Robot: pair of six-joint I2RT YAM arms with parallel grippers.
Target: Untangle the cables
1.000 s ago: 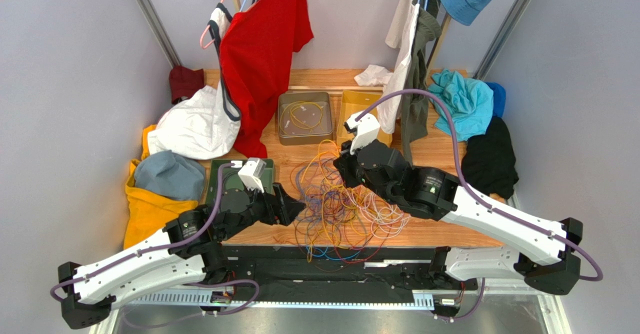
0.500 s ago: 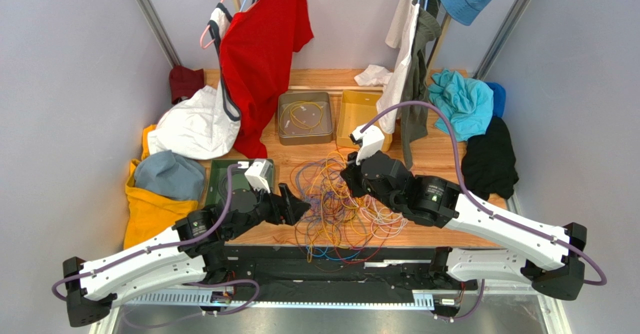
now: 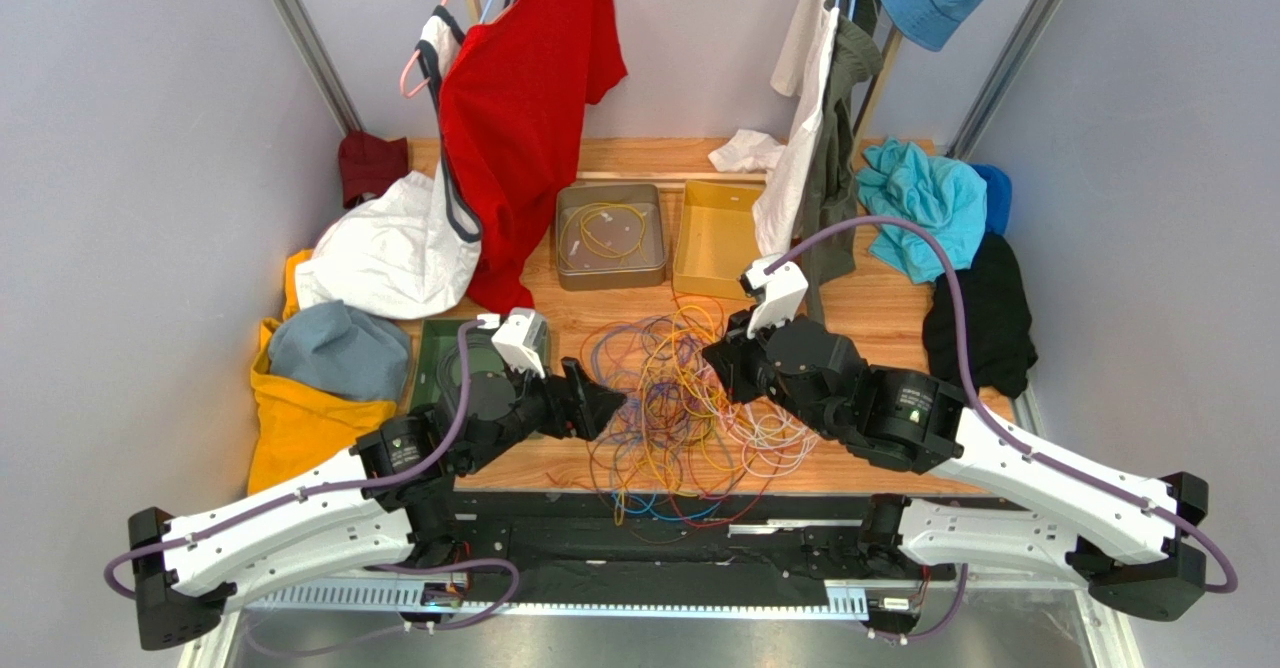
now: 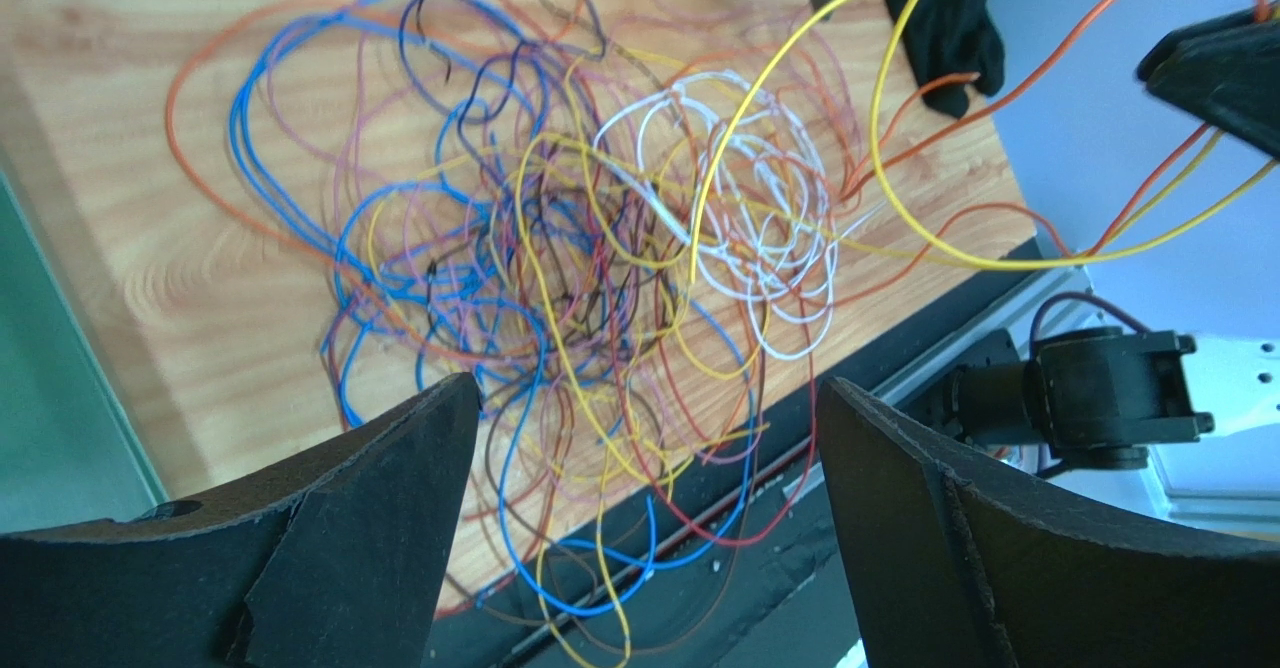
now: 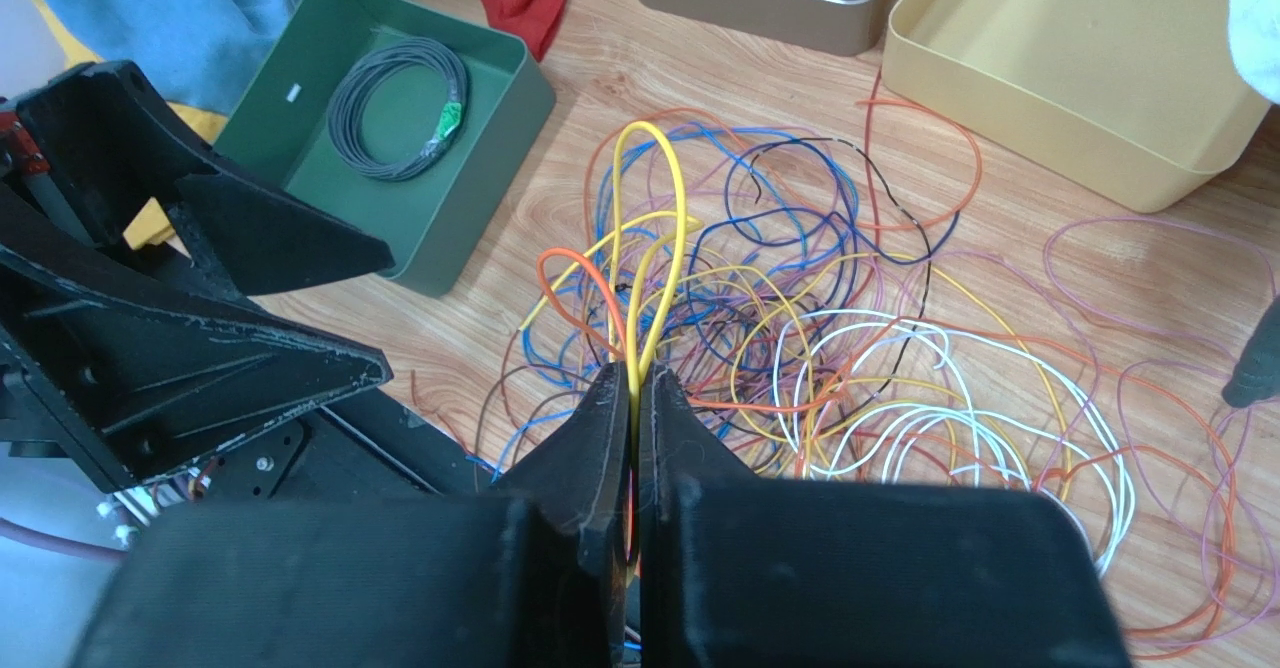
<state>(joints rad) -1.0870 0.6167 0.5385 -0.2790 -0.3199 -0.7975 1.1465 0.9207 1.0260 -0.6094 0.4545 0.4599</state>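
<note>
Many tangled cables point(image 4: 601, 248) are lying on the surface point(image 5: 586, 91); the right gripper point(image 5: 634, 398) is clenching a yellow cable point(image 5: 672, 203), the left gripper point(image 4: 646, 386) is hanging released above.

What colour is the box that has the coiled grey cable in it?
Green. The box holding the coiled grey cable shows best in the right wrist view.

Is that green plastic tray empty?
No, a coiled grey cable lies inside the green plastic tray.

The wooden table point(image 3: 571, 308) bears tangled cables point(image 3: 676, 406), three open trays point(image 3: 561, 233) and heaped clothes point(image 3: 383, 256).
</note>
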